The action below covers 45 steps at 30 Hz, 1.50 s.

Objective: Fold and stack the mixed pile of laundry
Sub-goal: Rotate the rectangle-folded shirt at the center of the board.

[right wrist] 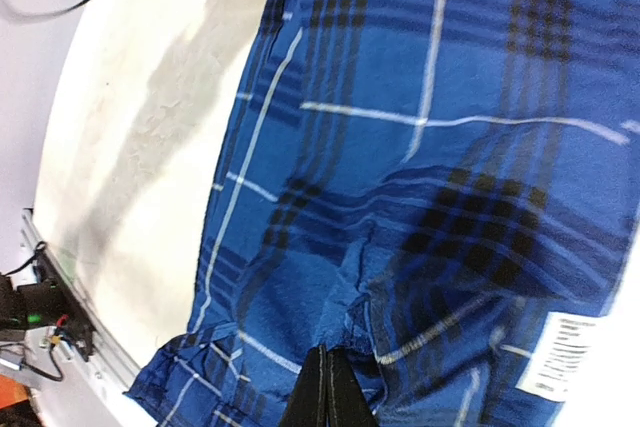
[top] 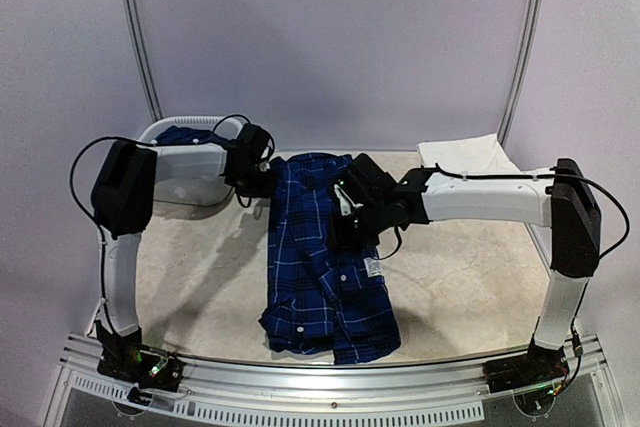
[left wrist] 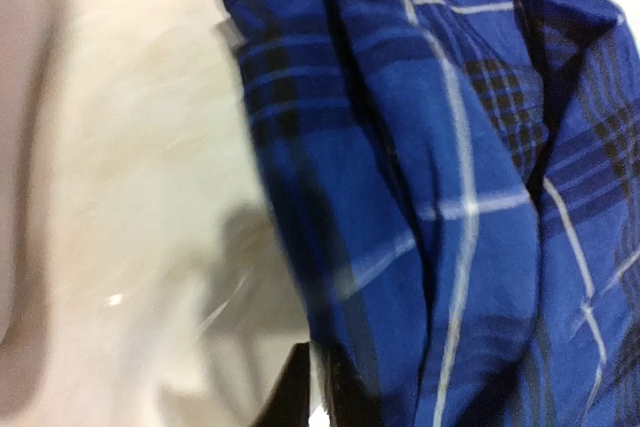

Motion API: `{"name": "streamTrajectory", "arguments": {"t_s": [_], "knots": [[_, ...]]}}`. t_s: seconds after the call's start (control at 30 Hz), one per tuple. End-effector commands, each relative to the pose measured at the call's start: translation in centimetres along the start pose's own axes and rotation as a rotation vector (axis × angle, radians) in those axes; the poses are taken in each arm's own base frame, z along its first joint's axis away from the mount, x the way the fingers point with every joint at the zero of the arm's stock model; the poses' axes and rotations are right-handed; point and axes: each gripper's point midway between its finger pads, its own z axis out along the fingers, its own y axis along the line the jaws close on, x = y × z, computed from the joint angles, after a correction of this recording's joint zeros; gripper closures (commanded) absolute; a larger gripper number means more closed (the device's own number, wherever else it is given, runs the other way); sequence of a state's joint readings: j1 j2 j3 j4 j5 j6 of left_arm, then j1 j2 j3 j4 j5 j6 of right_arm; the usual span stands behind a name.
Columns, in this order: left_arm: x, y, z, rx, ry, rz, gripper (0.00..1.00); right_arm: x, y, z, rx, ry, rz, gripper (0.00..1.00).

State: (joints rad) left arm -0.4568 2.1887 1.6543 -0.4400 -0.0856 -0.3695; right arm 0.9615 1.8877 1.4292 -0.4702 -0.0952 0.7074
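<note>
Nearest to us in the overhead view is the metal rail (top: pixel 330 387) at six o'clock, with both arm bases bolted on it. Beyond it we see the pale table (top: pixel 470 287), and the navy plaid shirt (top: pixel 320 267) lies crumpled down its middle, running from about twelve o'clock to the near edge at six. At ten o'clock stands the white basket (top: pixel 165 127) with a blue garment (top: pixel 190 134) inside, and at two o'clock a folded white piece (top: pixel 465 152) rests on the table's far edge. The right gripper (right wrist: pixel 325 387) is over the shirt's centre, its fingers pressed together with the tips at a puckered fold. We cannot tell whether cloth is caught between them. The left gripper (left wrist: pixel 320 392) is at the shirt's eleven o'clock edge, and its wrist view is blurred but shows its fingers almost shut. A small white label (right wrist: pixel 560 352) lies on the shirt at three o'clock of the right fingertips.
</note>
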Motion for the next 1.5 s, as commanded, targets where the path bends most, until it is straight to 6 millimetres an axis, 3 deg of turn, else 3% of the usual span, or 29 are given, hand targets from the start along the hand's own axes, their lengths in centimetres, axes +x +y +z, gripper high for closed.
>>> {"name": "streamTrajectory", "arguments": {"t_s": [0.0, 0.13, 0.3, 0.43, 0.5, 0.67, 0.77, 0.93, 1.1, 1.27, 1.37, 1.47], "knots": [[-1.4, 2.7, -5.8, -0.112, -0.079, 0.013, 0.81, -2.4, -0.6, -3.3, 0.068, -0.057, -0.064, 1.0], [-0.9, 3.1, -7.8, -0.114, -0.092, 0.03, 0.6, -2.6, -0.6, -4.2, 0.082, -0.037, -0.11, 0.99], [0.3, 2.9, -7.9, -0.108, -0.052, 0.04, 0.55, -0.4, -1.2, -3.1, 0.053, 0.037, -0.133, 0.87], [1.3, 1.1, -8.9, -0.069, -0.071, 0.067, 0.49, 0.8, -1.2, -2.1, 0.014, 0.062, -0.126, 0.55], [1.9, 0.2, -9.6, -0.066, -0.079, 0.088, 0.46, 0.6, -0.9, -2.3, -0.002, 0.047, -0.133, 0.48], [3.3, -1.3, -12.8, -0.074, -0.125, 0.147, 0.42, -0.7, -0.7, -5.2, -0.008, -0.062, -0.171, 0.47], [4.9, -1.5, -14.7, -0.064, -0.147, 0.171, 0.41, 0.5, -1.9, -5.7, 0.0, -0.077, -0.219, 0.48], [7.4, -1.2, -17.2, -0.032, -0.176, 0.181, 0.41, 3.6, -3.6, -3.8, -0.027, -0.024, -0.223, 0.51], [9.5, -1.6, -18.8, 0.019, -0.195, 0.175, 0.42, 4.7, -3.7, -2.0, -0.048, 0.014, -0.213, 0.51], [12.8, -5.5, -21.0, 0.194, -0.195, 0.252, 0.43, 4.3, -4.2, -1.1, -0.001, 0.009, -0.23, 0.52], [15.1, -8.5, -22.5, 0.285, -0.206, 0.351, 0.41, 3.4, -5.4, -1.7, 0.074, -0.036, -0.214, 0.52], [17.0, -10.0, -22.9, 0.286, -0.217, 0.444, 0.39, 2.3, -6.8, -3.0, 0.135, -0.097, -0.191, 0.53]]}}
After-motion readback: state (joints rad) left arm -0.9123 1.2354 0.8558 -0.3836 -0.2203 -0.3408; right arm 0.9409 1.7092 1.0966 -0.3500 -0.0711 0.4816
